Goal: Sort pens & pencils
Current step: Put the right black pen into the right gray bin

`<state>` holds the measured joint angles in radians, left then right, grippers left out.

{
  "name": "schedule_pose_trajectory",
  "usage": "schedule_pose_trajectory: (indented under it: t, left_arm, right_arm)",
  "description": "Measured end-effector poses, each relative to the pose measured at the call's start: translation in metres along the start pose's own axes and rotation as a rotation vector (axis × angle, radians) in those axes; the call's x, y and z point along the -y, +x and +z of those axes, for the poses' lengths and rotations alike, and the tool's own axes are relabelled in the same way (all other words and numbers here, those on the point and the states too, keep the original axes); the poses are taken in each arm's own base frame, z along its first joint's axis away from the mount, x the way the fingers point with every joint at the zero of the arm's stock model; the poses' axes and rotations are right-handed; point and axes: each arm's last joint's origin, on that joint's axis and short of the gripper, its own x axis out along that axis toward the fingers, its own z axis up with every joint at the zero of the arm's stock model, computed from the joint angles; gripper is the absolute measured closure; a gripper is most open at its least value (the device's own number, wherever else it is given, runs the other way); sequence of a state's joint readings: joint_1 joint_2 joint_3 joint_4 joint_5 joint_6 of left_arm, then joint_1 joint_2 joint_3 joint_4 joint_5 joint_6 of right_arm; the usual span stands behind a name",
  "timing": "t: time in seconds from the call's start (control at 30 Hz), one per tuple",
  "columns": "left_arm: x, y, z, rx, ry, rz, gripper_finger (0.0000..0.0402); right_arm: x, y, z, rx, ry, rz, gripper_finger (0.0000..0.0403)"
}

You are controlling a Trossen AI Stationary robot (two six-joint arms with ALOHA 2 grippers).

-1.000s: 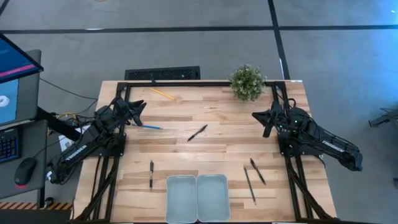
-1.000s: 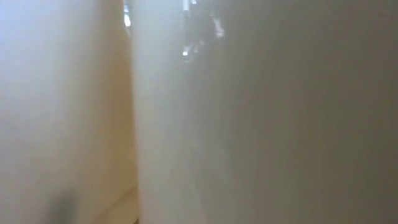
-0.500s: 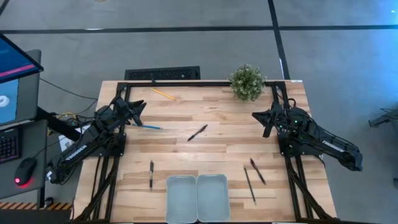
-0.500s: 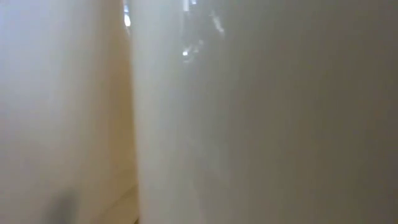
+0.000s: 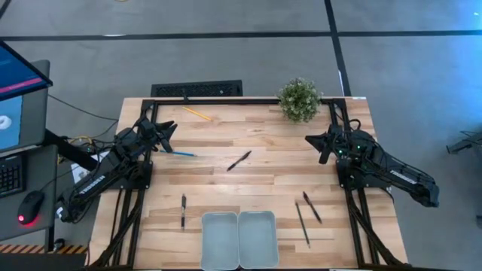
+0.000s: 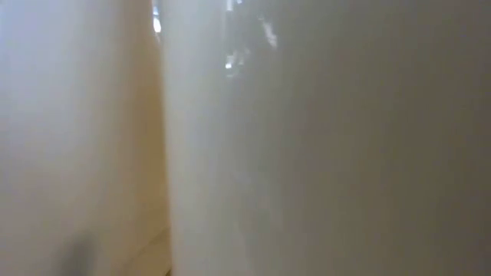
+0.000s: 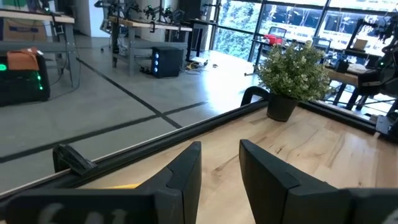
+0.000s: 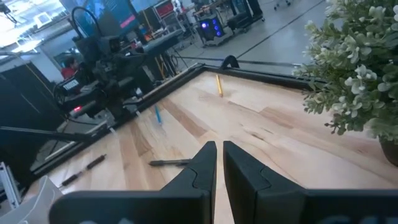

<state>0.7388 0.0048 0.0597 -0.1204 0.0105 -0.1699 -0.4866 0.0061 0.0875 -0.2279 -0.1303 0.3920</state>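
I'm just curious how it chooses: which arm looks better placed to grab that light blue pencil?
Probably the left. The left gripper hangs empty, fingers parted, right beside the light blue pencil; the right gripper waits slightly open across the table.

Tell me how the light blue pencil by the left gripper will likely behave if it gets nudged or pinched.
The light blue pencil lies flat on the bare wooden table, so a sideways nudge would probably roll it. It looks thin and straight, likely stiff and light. Being so low, it may slip from the left gripper unless pinched squarely.
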Motion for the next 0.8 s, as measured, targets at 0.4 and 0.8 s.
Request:
schedule_pose_trajectory:
  t: [0.4, 0.8]
  left_arm:
    - [0.0001, 0.0, 0.0003, 0.003, -0.001, -0.001, 0.0303]
    - [0.0001, 0.0, 0.0004, 0.004, -0.037, -0.001, 0.0303]
  right_arm:
    - [-0.0001, 0.0, 0.0004, 0.003, 0.0, 0.0, 0.03]
    - [-0.0008, -0.0001, 0.0027, 0.03, 0.018, -0.003, 0.0173]
